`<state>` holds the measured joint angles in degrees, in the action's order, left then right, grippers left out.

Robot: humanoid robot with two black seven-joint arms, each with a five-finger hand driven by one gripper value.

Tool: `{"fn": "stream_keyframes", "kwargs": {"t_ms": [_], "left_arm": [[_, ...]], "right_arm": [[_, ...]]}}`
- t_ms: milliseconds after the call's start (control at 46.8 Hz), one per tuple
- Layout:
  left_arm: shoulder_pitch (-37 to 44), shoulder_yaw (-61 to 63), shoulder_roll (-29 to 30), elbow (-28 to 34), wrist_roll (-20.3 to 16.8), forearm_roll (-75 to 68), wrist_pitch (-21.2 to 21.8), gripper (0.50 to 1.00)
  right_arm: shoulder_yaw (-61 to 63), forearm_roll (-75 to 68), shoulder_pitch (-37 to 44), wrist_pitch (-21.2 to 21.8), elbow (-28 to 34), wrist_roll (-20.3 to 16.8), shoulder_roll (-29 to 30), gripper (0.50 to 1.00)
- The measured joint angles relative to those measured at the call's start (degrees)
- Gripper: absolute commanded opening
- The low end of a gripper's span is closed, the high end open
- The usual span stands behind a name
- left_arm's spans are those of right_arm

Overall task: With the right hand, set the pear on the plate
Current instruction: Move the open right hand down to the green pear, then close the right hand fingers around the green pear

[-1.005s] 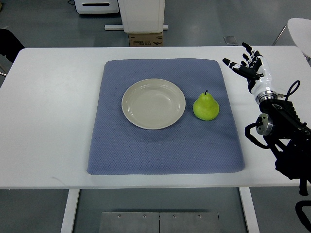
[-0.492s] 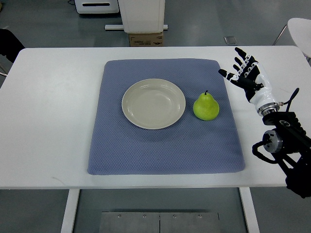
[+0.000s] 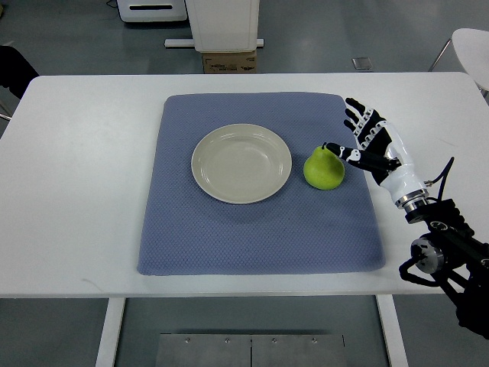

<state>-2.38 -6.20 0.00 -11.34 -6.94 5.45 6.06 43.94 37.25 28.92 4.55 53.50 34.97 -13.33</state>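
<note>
Pear (image 3: 323,169) just left of right hand (image 3: 370,142)

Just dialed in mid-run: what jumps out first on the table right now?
The green pear stands upright on the blue mat, just right of the empty cream plate at the mat's middle. The right hand reaches in from the right with fingers spread, thumb tip at the pear's top; no grasp yet.

Blue mat (image 3: 260,229) on white table (image 3: 84,191).
</note>
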Motion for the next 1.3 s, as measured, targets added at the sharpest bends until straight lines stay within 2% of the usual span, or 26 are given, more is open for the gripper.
{"fn": "stream_keyframes", "kwargs": {"t_ms": [299,727,1048,1305], "left_arm": [[0.0,0.0,0.0,0.0,0.0,0.0,0.0,1.000],[0.0,0.0,0.0,0.0,0.0,0.0,0.0,1.000],[0.0,0.0,0.0,0.0,0.0,0.0,0.0,1.000],[0.0,0.0,0.0,0.0,0.0,0.0,0.0,1.000]], "right_arm": [[-1.4,1.7,0.8,-1.5,-0.6,0.0,0.4,1.000],[-11.0,2.6,4.8,-11.7,-4.7,0.0,1.9,0.996],[-16.5,3.1,6.2,-14.9,-6.4,0.0,2.8,0.995],[-17.4,3.2,6.7,-15.7,-7.3,0.0,3.3,0.995]]}}
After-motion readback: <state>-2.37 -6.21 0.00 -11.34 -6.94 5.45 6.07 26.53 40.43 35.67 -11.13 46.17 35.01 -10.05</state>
